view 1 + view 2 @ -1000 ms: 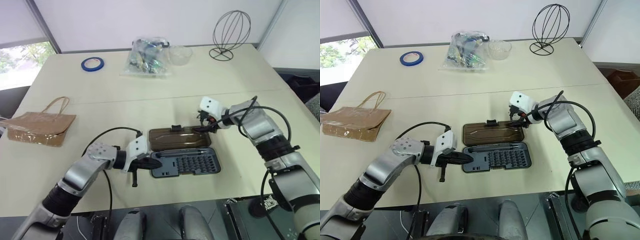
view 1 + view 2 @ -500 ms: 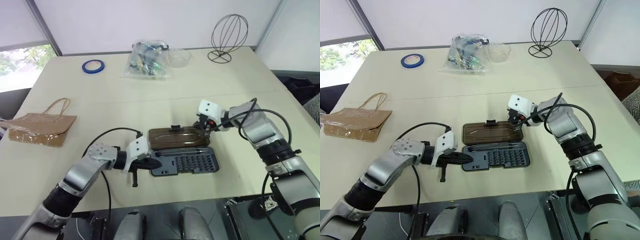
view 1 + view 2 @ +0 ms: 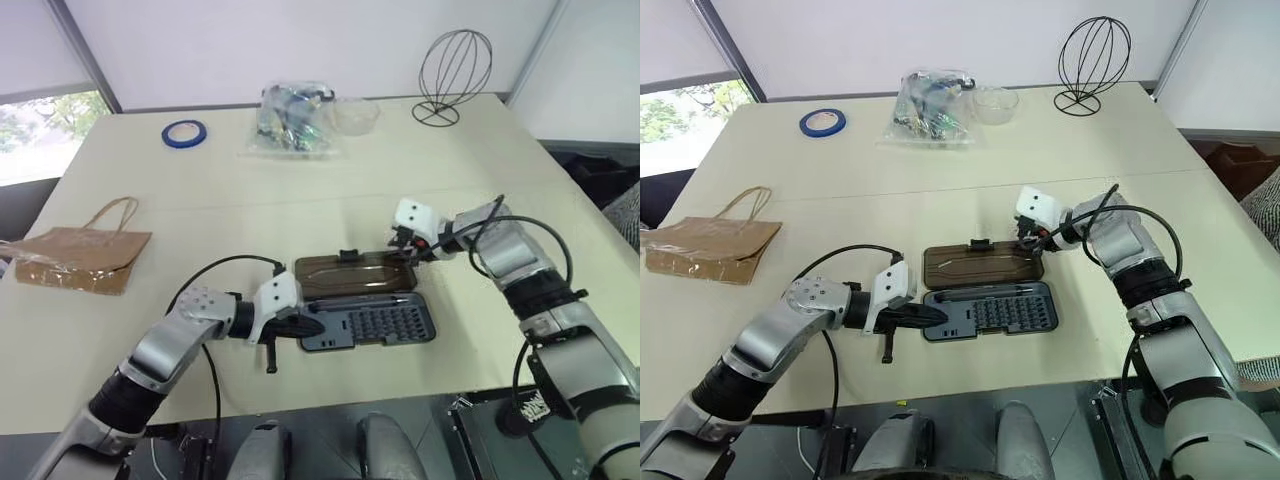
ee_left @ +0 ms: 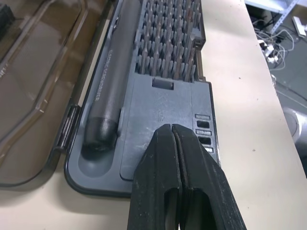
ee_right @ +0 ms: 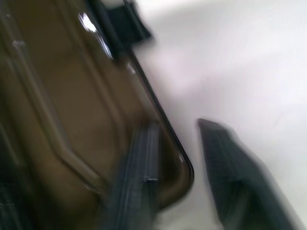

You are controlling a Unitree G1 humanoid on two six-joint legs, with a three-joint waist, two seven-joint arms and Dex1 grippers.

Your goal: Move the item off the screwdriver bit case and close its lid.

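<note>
The screwdriver bit case (image 3: 367, 323) lies open at the table's (image 3: 200, 210) centre, near the front edge; the lid (image 3: 352, 274) lies flat just behind the tray, nothing resting on either. The left tool (image 3: 308, 325), fingers together, touches the tray's 9 o'clock end. The right tool (image 3: 404, 249), fingers apart, straddles the lid's 3 o'clock corner. Well apart: a paper bag (image 3: 80, 256) at 9 o'clock, blue tape (image 3: 185, 132), a clear plastic bag (image 3: 292, 118), a glass bowl (image 3: 357, 112) and a wire stand (image 3: 454, 72) toward 12.
</note>
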